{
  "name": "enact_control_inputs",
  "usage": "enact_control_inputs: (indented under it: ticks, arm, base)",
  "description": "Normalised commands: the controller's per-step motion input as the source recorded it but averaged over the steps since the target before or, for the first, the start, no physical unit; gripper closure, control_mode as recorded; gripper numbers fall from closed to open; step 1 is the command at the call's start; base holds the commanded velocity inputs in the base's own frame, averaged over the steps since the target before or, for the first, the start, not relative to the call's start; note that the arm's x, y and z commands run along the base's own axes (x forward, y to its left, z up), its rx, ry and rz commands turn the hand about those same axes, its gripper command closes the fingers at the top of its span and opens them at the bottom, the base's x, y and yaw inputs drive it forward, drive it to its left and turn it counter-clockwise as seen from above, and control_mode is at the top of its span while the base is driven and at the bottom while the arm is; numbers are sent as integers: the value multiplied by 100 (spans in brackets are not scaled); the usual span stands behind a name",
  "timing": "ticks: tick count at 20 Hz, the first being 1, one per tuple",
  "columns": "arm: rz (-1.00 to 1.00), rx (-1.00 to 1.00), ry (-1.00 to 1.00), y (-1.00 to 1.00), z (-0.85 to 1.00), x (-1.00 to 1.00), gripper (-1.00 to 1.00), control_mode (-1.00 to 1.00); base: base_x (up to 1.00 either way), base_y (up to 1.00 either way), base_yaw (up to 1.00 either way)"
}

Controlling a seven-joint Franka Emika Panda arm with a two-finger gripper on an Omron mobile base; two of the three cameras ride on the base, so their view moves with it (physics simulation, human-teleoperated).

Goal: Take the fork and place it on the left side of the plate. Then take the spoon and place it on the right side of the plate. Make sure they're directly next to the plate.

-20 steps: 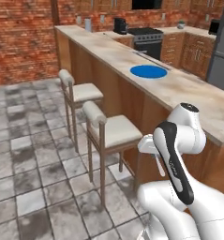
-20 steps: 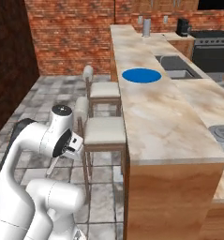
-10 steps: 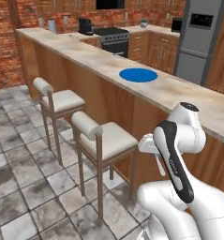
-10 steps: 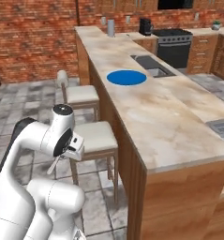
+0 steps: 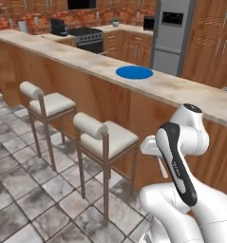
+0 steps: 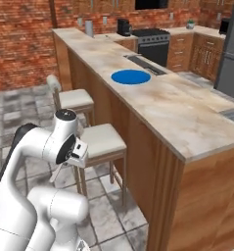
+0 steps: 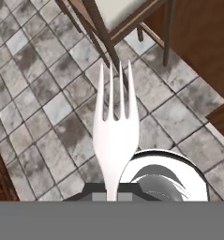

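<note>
The long marble tabletop (image 6: 187, 115) is running away from me, its wooden front dropping to a tiled floor (image 5: 34, 190), and I am sitting low beside it with my arm folded close. The plate (image 6: 131, 77) is lying flat on that tabletop, well ahead and well above my hand, with bare stone on all sides of it. Two stools (image 5: 103, 137) are standing against the front, the nearer one just beside my arm.

My end effector (image 7: 112, 194) is pinching the fork (image 7: 114, 126) by its handle — tines pointing away from the hand and out over the floor. I am not seeing the spoon anywhere.

I judge that I am carrying the fork toward the plate. To do it well, I should be lifting clear of the tabletop's near edge before reaching in, keeping the grip firm so the slim handle isn't twisting, then laying the fork down directly beside the plate's left rim, not on it.

The stool and the tabletop's overhang are the tight spots — above the stone, room is looking generous.
</note>
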Motion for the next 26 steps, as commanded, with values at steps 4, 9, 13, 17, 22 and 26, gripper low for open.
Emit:
enact_control_inputs:
  ticks: [4,9,13,17,22,26]
  arm:
    - [0,0,0,0,0,0,100,100]
    - [0,0,0,0,0,0,100,100]
    - [0,0,0,0,0,0,100,100]
    - [0,0,0,0,0,0,100,100]
    - [0,0,0,0,0,0,100,100]
    - [0,0,0,0,0,0,100,100]
  base:
    - [0,69,-34]
    - [0,70,-35]
    - [0,76,-36]
    - [0,82,-38]
    - [0,93,-38]
    - [0,98,-36]
